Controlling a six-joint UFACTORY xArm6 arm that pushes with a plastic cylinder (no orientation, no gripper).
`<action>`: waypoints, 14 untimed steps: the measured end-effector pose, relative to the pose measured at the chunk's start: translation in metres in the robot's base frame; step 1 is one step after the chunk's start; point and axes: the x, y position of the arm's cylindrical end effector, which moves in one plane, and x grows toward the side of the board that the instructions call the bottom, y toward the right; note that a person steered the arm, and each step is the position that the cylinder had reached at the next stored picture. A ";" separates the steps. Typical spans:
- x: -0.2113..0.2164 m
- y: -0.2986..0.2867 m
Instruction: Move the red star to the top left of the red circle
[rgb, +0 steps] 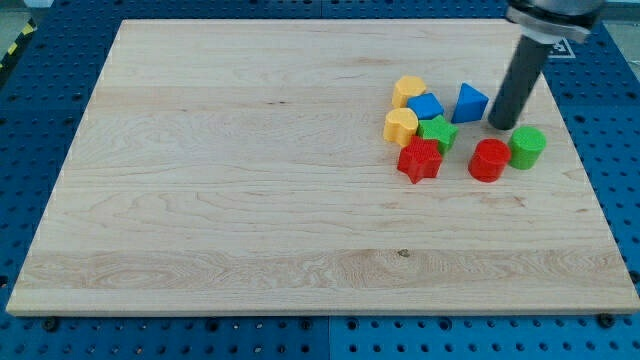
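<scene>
The red star (419, 160) lies right of the board's middle, at the bottom of a tight cluster of blocks. The red circle (489, 160) lies to its right, level with it, with a gap between them. My tip (501, 125) rests on the board just above the red circle and slightly to its right, between the blue triangle (470, 103) and the green circle (527, 147). It is well to the right of the red star and apart from it.
The cluster above the red star holds a green star (438, 132), a blue block (425, 107), a yellow heart (401, 126) and a yellow block (409, 90). The green circle touches the red circle's right side. The board's right edge (585, 150) is close.
</scene>
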 end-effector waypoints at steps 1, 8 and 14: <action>0.010 0.013; 0.072 -0.160; 0.044 -0.207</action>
